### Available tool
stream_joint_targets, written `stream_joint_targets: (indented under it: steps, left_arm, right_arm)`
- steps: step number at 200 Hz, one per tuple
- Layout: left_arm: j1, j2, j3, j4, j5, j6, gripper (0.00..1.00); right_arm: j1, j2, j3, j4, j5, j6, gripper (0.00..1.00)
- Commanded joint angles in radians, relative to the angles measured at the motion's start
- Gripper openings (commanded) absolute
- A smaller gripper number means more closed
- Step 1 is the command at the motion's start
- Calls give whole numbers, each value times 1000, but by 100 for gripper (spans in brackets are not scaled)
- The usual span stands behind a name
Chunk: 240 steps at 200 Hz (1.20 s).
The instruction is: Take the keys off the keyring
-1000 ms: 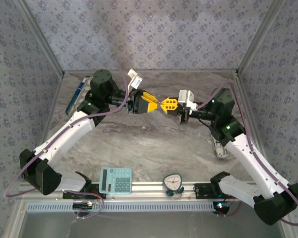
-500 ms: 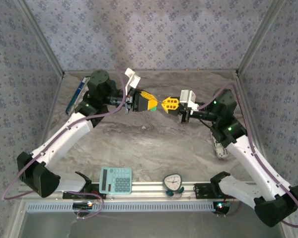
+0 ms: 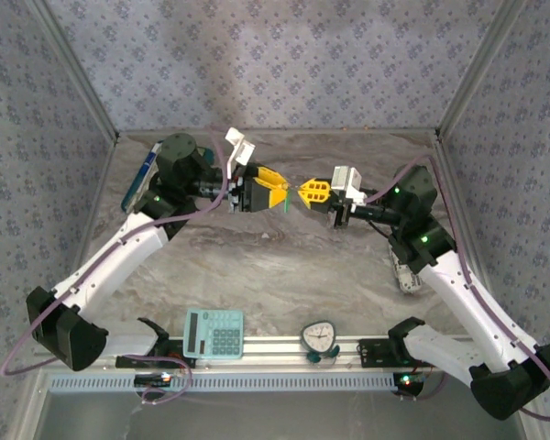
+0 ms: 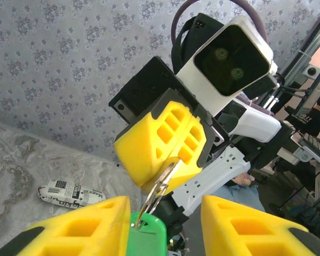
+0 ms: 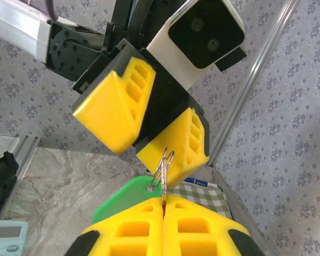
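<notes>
Yellow-tipped grippers face each other in mid-air over the far half of the marbled table.

**Change.** A second ago the left gripper stood nose to nose with the right gripper. It has since let its jaws spread. A small gap now separates the two, bridged by the metal keyring.

**Meaning for the task.** The green key remains threaded on the keyring, so the separation is not yet done. The loosened jaws probably mean a fresh hold on the key is being prepared, not that it has come free.

**Left gripper.** Its jaws are moderately wide and clamp nothing. In the left wrist view the key sits in the gap between the two fingers, close against the one on the left of that picture. The bottom edge of the frame crops the spot, so it cannot be told whether the key touches that pad.

**Right gripper.** Its jaws are closed flush. In the right wrist view the keyring is pinched in the seam between them and stands up out of it, with the key hanging off its lower left.

**Position of the key.** It is off the table, suspended from the keyring between the two grippers, on the left gripper's side.
</notes>
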Motion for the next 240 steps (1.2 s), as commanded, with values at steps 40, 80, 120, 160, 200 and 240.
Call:
stream_joint_targets:
  steps: [40,80,120,160,200,240]
  left_arm:
    - [19,-40,-9,41,-31,18,54]
    - [19,-29,8,40,-30,25,58]
    - [5,-15,23,23,-12,38,48]
    - [3,-14,23,19,-12,43,35]
    - [3,-10,31,14,-6,46,25]
    - [-1,-8,36,2,1,55,18]
  right_arm:
    - [12,-16,13,-21,4,-14,0]
    - [17,-10,18,-30,2,-14,0]
    - [18,-7,18,-24,12,-12,0]
    - [18,-4,21,-24,11,-11,0]
    - [18,1,26,-30,10,-10,0]
    - [19,3,28,-29,13,-10,0]
